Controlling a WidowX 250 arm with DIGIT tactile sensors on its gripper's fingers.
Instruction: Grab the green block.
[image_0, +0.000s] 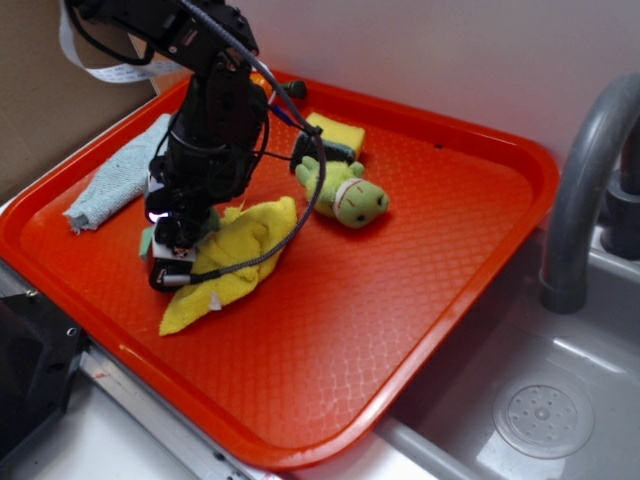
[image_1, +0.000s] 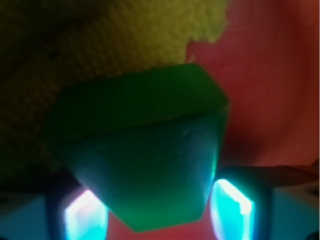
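Note:
In the wrist view the green block (image_1: 145, 150) fills the space between my two glowing fingertips (image_1: 232, 207) and touches both pads. It rests on the red tray (image_1: 280, 100), with a yellow cloth (image_1: 100, 40) just behind it. My gripper (image_1: 159, 212) is shut on the green block. In the exterior view my gripper (image_0: 170, 268) is down at the tray's left side, against the yellow cloth (image_0: 245, 245). Only a green sliver of the block (image_0: 146, 240) shows beside the arm.
A lime-green plush toy (image_0: 350, 195) lies mid-tray, and a yellow sponge with a dark layer (image_0: 335, 137) sits behind it. A blue-grey towel (image_0: 120, 175) lies along the tray's left rim. A sink with a grey faucet (image_0: 585, 190) is on the right.

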